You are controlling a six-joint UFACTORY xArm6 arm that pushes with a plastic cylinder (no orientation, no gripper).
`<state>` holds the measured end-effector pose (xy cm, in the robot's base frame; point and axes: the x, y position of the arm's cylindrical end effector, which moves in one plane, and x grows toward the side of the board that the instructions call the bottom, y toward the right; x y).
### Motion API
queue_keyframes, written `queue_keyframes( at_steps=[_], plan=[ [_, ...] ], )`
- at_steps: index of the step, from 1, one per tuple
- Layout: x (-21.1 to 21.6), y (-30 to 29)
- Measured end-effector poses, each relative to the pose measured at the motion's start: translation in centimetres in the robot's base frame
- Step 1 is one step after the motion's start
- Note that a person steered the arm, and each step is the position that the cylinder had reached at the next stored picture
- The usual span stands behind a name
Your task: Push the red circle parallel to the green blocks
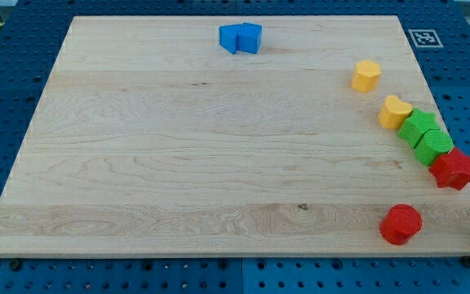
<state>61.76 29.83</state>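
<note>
My tip is only partly in frame, so I can't tell the end effector's state; I'd push the red circle, lower right, squarely through its centre toward the green blocks.

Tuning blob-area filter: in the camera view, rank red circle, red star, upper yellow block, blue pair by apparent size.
1. red star and red circle: alike, unranked
2. blue pair, two touching blocks
3. upper yellow block, though farther away

My tip isn't clearly visible.
</note>
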Motion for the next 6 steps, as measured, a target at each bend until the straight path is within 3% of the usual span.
queue_keyframes(
  at_steps=[1, 3, 4, 5, 6],
  plan=[
    [0.1, -2.8],
    [-0.6, -15.1],
    [-4.0, -18.4],
    [-6.5, -19.8],
    [-5.0, -18.4]
  ],
)
